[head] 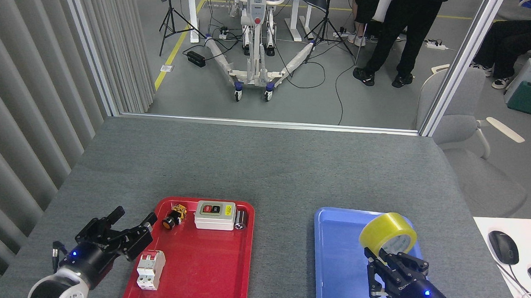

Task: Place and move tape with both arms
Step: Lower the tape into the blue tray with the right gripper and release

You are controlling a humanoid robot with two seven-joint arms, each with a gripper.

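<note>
Tape (pixel 387 234), a fat yellow roll you can half see through, sits in the right end effector (pixel 390 262), whose black fingers are closed on its near edge. It hangs over the far right part of the blue tray (pixel 332 263), with its big round hole tipped up. The job now looks like setting it down in that tray. The robot should lower it until the flat side lies on the smooth, shiny plastic, then let go, or the round roll may roll away. The left end effector (pixel 124 228) holds nothing, its fingers spread wide beside the red tray (pixel 211 274) on the rough grey worktop (pixel 264 167).
</note>
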